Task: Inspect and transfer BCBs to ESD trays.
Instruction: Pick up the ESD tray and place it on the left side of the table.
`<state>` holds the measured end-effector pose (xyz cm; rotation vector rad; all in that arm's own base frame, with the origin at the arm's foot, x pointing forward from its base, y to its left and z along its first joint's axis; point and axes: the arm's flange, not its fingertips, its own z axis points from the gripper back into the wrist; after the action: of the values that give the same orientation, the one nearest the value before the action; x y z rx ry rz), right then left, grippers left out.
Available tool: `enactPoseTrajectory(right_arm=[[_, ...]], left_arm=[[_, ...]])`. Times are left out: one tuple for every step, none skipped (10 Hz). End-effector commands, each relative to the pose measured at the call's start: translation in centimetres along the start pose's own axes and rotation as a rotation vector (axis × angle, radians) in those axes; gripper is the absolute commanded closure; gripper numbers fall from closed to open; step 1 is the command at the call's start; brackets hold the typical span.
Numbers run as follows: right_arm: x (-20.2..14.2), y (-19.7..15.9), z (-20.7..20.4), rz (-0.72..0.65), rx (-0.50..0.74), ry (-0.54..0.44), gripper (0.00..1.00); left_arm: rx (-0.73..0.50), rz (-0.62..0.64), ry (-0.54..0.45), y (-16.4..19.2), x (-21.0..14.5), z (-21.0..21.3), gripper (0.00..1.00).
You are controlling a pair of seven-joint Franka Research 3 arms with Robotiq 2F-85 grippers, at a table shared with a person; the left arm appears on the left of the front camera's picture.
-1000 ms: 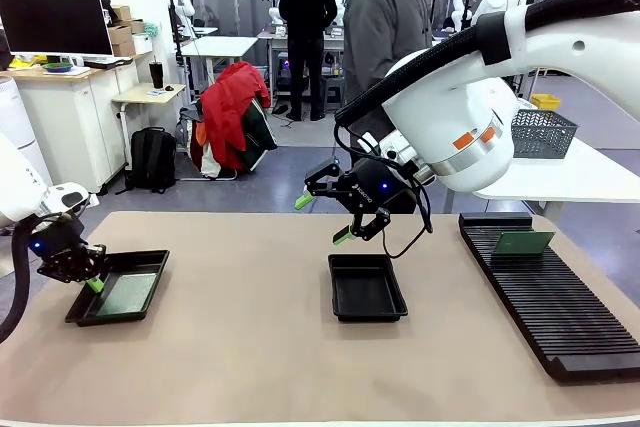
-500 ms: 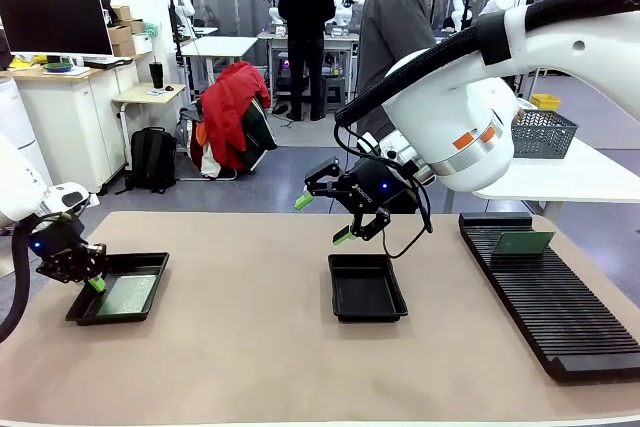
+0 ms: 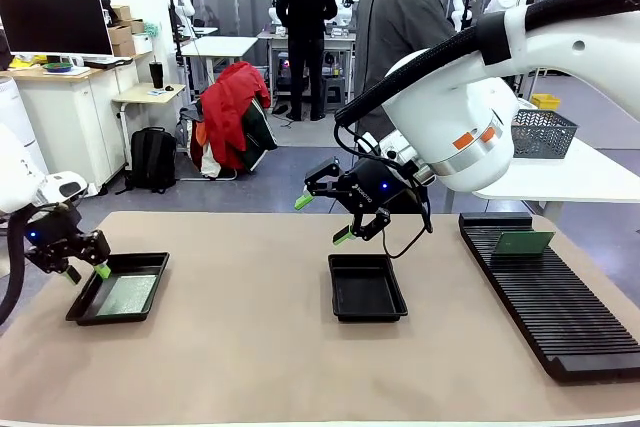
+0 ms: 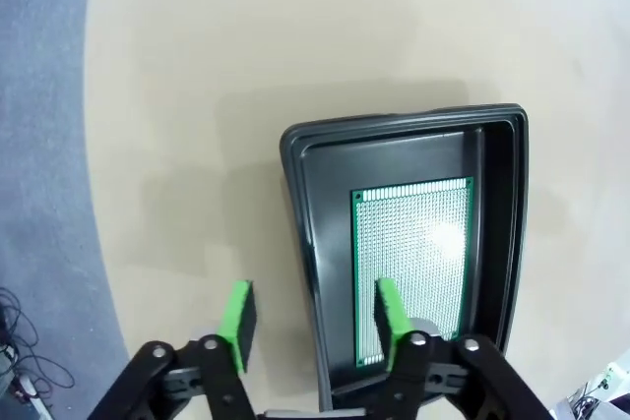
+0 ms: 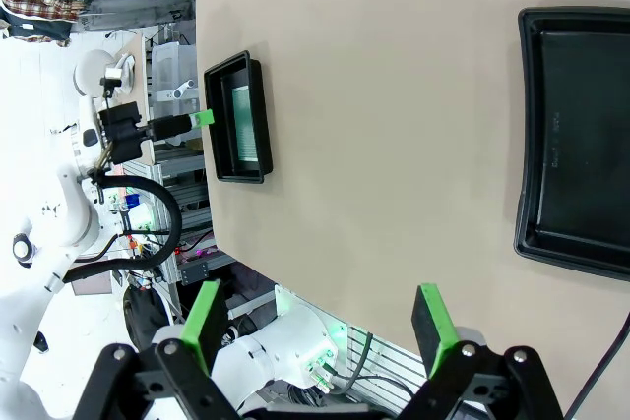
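Hovering with fingers spread and empty, the left gripper (image 4: 313, 304) hangs over the edge of the left tray (image 4: 394, 130) at lower left, where one board (image 4: 413, 263) lies flat. The right gripper (image 3: 322, 219), also open, hangs above the empty centre tray (image 3: 368, 318). Placing looks done; next probably means fetching the second board (image 3: 524, 243) from the rack (image 3: 560, 317) at right. No writing is legible.

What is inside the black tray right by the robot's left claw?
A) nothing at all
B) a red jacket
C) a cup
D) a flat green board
D: a green board lies flat on the floor of the tray, and the left gripper hangs over it with its jaws open, gripping nothing.
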<state>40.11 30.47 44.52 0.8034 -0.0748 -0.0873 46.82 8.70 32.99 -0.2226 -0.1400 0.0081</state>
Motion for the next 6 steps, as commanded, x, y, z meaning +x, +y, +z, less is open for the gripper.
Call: enactPoseTrajectory(right_arm=[[0.0,0.0,0.1,-0.007,-0.014,-0.001,0.0],[0.0,0.0,0.1,-0.007,-0.014,-0.001,0.0],[0.0,0.0,0.1,-0.007,-0.014,-0.001,0.0],[0.0,0.0,0.1,-0.007,-0.014,-0.001,0.0],[0.0,0.0,0.1,-0.007,-0.014,-0.001,0.0],[0.0,0.0,0.1,-0.007,-0.014,-0.001,0.0]], left_arm=[[0.051,0.005,0.028,-1.5,-1.0,2.5,0.0],[0.092,0.009,0.035,-2.1,-1.1,4.1,0.0],[0.117,0.015,0.047,-2.8,-1.3,5.7,0.0],[0.137,0.015,0.044,-3.3,-1.5,7.2,0.0],[0.168,0.02,0.05,-3.7,-1.7,8.6,0.0],[0.188,0.024,0.057,-4.2,-2.0,10.0,0.0]])
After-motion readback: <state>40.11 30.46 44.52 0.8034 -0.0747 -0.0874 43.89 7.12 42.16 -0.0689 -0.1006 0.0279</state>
